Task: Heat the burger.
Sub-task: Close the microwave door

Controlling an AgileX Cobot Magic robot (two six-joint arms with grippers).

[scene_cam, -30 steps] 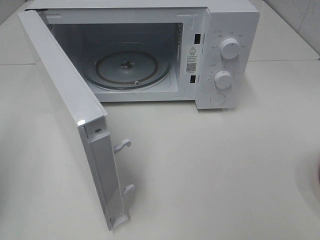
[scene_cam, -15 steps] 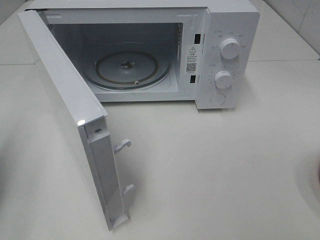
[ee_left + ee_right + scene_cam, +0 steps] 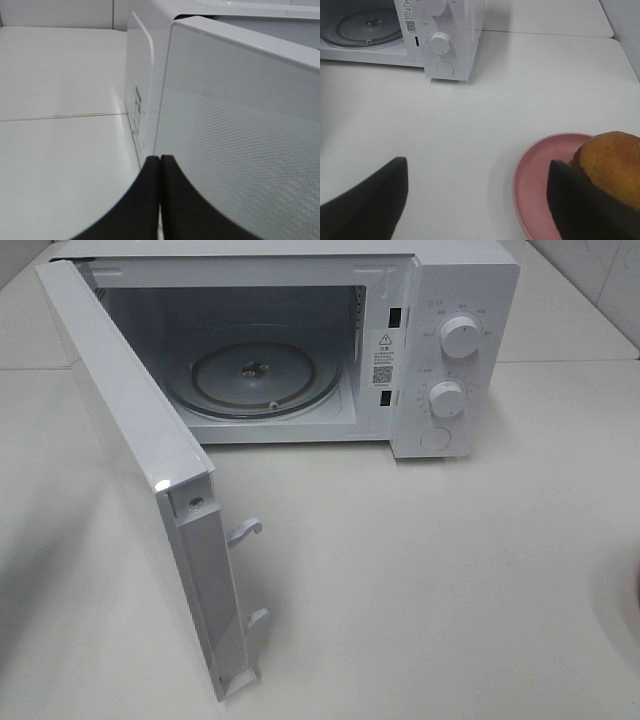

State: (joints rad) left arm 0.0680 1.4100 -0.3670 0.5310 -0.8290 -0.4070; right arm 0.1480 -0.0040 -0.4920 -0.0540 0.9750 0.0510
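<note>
exterior high view first: we see a boxy white microwave [image 3: 440, 350] on a smooth white table [image 3: 450, 570], its door [image 3: 150, 480] swung wide, showing a round glass turntable [image 3: 265, 380] in the glossy cavity. two round white knobs [image 3: 458, 337] sit one above the other on the control panel, with a flat round button below them.

left wrist now: our left gripper [image 3: 160, 165] has its two smooth black fingers pressed flat together with nothing between them, just beside the door's edge, where a fine dotted mesh shows in the window.

right wrist: our right gripper [image 3: 477, 200] is spread wide, its dark fingers [image 3: 365, 200] blurred. the burger [image 3: 612, 165], with a domed, golden, slightly pitted bun, sits on a round pink plate [image 3: 535, 185], well apart from the microwave, with the far finger just in front of it.
</note>
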